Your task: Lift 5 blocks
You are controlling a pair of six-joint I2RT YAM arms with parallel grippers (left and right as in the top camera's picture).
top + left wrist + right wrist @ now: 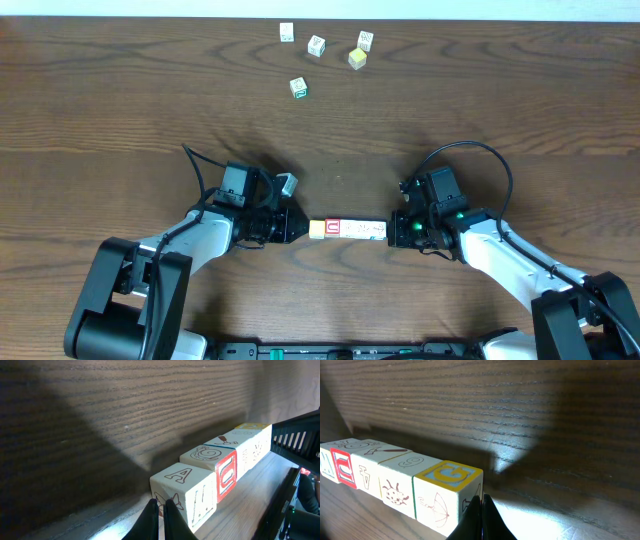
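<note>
Status: left jaws are shut to a point, tips butted on the near end of the row of blocks (347, 229). They squeeze the row endwise; nothing sits between the fingers.

Row is five cubes end to end, straight, spanning the gap between your two arms. From its left end: A block (181, 489), red-faced block (226, 472), two whitish ones, then yellow-topped block (447, 476).

Right jaws are shut too, tips pressed on the row's yellow end.

Progress, my read: lining up and end clamp look done. Can't tell if the row is off the desk (120, 100) yet. Wrist views show a shadow band behind it, which hints at a gap, but overhead doesn't confirm. Left to do: raise both arms together and hold the squeeze.

Well beyond the row sit five loose cubes (316, 45), including a green-bordered cube (298, 88) and a pale yellow cube (357, 58). None is touched.

Desk is dark wood grain, with a pale wall strip (500, 8) past the loose cubes.
</note>
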